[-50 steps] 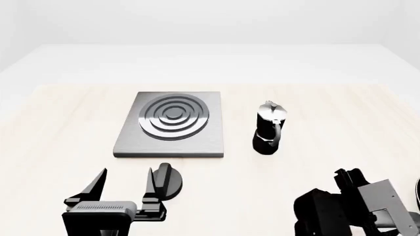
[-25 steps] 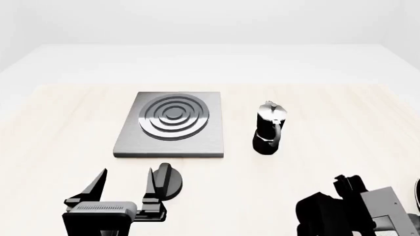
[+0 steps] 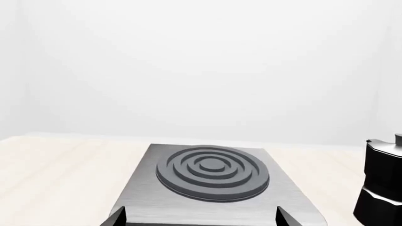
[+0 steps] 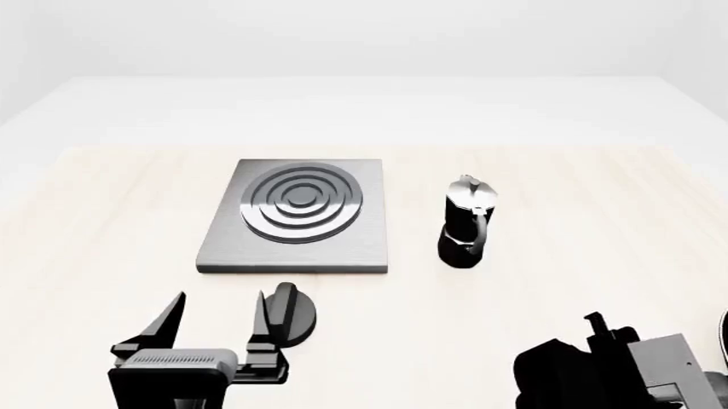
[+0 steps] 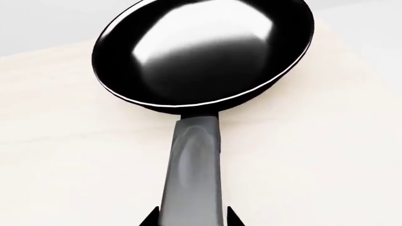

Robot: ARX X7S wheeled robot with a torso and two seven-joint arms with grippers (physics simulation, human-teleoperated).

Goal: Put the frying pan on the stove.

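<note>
The task is at its early stage: the frying pan (image 5: 204, 52) has not been lifted, and the stove (image 4: 299, 215) carries nothing on its ringed burner. In the right wrist view the pan lies flat on the pale counter (image 5: 56, 141), its glossy bowl away from the camera and its long handle running back toward the lens. The two tips of the right gripper (image 5: 191, 220) show on either side of the handle near its end, so the jaws straddle it closely; whether they already press on it cannot be told from this picture. In the head view the pan is almost wholly out of sight at the counter's near right corner, where the right arm reaches down, well apart from the stove.

The stove sits toward the middle of the counter, left of centre, with a moka pot (image 4: 466, 223) standing upright just beside its right edge. A small black knob (image 4: 291, 313) rests near the stove's near edge. The left gripper (image 4: 216, 319) hovers by the counter's near edge with its jaws wide and empty, one finger just beside the knob.

What appears left is to close on the handle, lift the pan, carry it leftward past the moka pot, and set it on the burner rings.
</note>
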